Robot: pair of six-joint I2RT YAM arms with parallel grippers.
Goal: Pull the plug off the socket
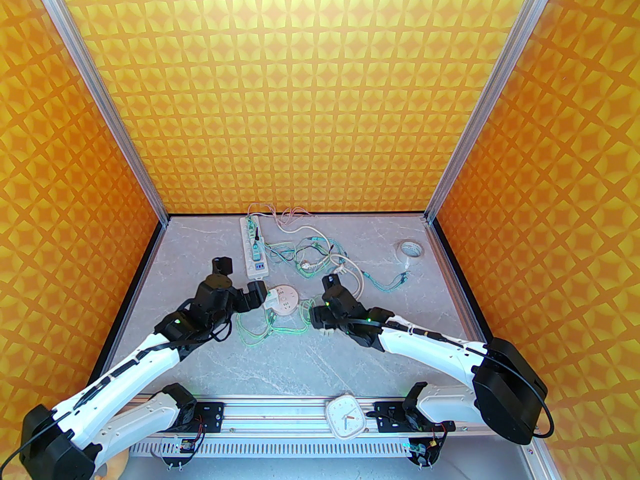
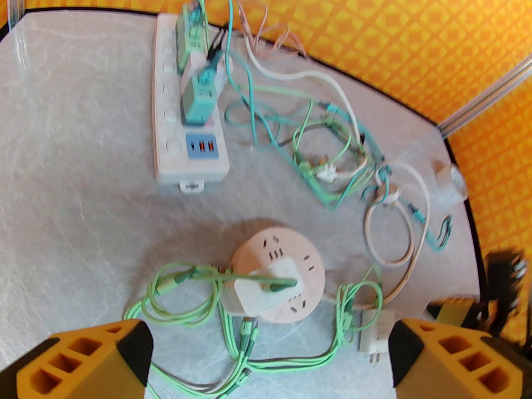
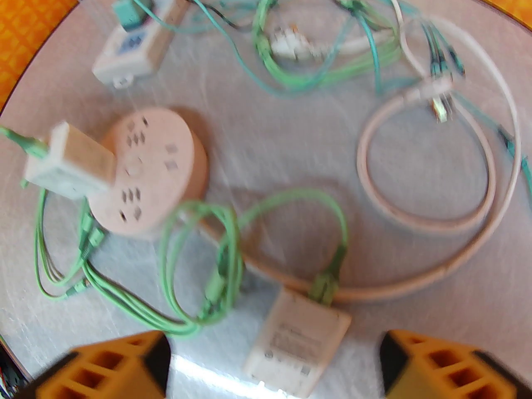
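Note:
A round pink socket point(image 2: 291, 260) lies on the marble table, and a white plug point(image 2: 259, 293) with a green cable stands seated in it. My left gripper point(image 2: 270, 360) hovers just near of it, open, nothing between its yellow fingers. In the top view the socket point(image 1: 287, 300) sits between my left gripper point(image 1: 242, 280) and my right gripper point(image 1: 322, 300). In the right wrist view the socket point(image 3: 162, 168) and its plug point(image 3: 68, 164) are at the left. My right gripper point(image 3: 274, 364) is open, and a loose white adapter point(image 3: 299, 343) lies on the table between its fingers, ungripped.
A white power strip point(image 1: 248, 253) with teal adapters lies at the back. Tangled green, teal and white cables point(image 1: 320, 253) spread to its right. A tape roll point(image 1: 411, 250) sits back right, and a small clock point(image 1: 345, 415) rests on the near rail. Orange walls enclose the table.

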